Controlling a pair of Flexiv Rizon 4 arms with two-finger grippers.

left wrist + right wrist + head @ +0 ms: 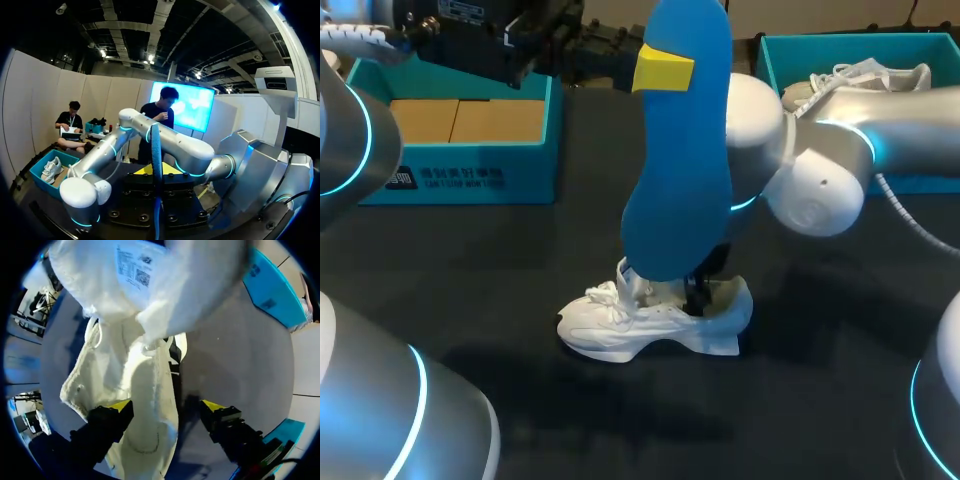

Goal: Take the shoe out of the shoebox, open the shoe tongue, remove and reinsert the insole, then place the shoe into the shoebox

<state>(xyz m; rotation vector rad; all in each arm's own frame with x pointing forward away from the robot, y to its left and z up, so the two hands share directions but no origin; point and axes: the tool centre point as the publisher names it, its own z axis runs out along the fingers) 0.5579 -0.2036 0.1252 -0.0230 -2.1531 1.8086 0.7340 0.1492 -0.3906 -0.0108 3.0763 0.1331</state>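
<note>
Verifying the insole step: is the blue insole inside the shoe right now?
No, the left end effector holds the blue insole upright, outside the white shoe on the table.

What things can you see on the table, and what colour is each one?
insole: one, blue, held up above the table
shoe: one, white, mid-table, on its sole
left shoebox: one, teal, far left, brown cardboard inside
right shoebox: one, teal, far right
second shoe: one, white, inside the right shoebox
table: one, black
left gripper: yellow tips, shut on the insole
right gripper: yellow tips, open, at the shoe
</note>
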